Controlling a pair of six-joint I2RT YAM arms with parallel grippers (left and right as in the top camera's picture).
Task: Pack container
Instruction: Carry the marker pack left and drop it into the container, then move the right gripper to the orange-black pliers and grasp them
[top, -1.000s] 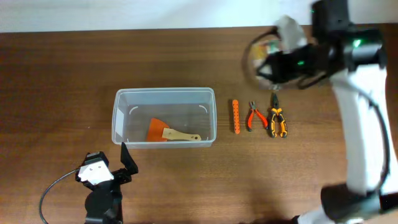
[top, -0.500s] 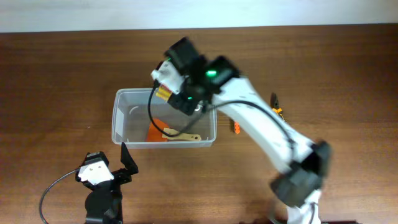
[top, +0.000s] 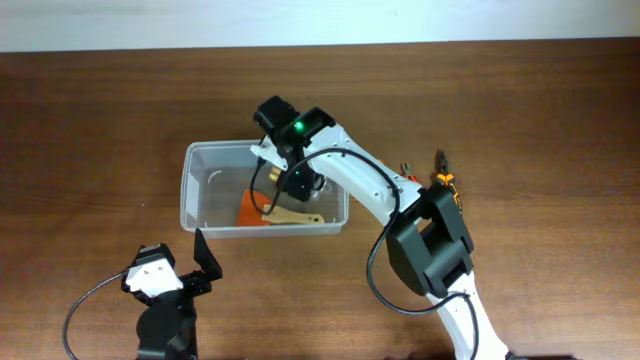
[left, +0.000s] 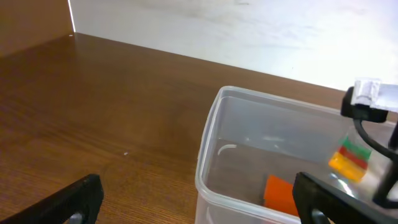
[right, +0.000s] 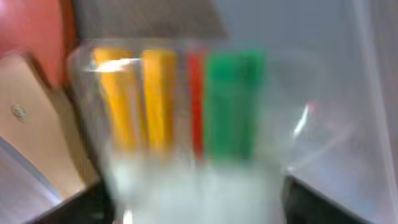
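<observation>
Container (top: 197, 190): clear rectangular tub, open top. It sits on the brown table (top: 90, 120), left of centre, long side across the overhead view. It lies just ahead of the left gripper (top: 180, 264) and not touching it.

Contents: an orange scraper with a wooden handle (top: 268, 212) lies flat on the floor of the tub toward its near wall.

Right gripper (top: 296, 184): reaches down inside the tub at its right half. The jaws are opening to release a clear packet (left: 348, 159) showing yellow, red and green sticks. In the left wrist view the packet is below the gripper, above the tub floor and beside the scraper. The right wrist view is blurred, and contact with the floor cannot be told.

Left gripper: jaws spread wide and holding nothing, with the fingers at the lower corners of its own view.

Outside the tub: pliers with yellow-and-black handles (top: 447, 188) lie to the right, partly hidden by the right arm.

Handling, judged:
- The tub looks thin-walled and light, so it is likely to slide on the smooth table if bumped from inside.
- The walls probably flex under a squeeze, and the surface is glossy and likely slippery.
- The best hold is a pinch over the rim on a short wall, near a rounded corner where it is stiffest.
- A grip across the full width is not possible, because the tub is far wider than the jaws.
- The packet looks light and soft, and should drop flat from low height.
</observation>
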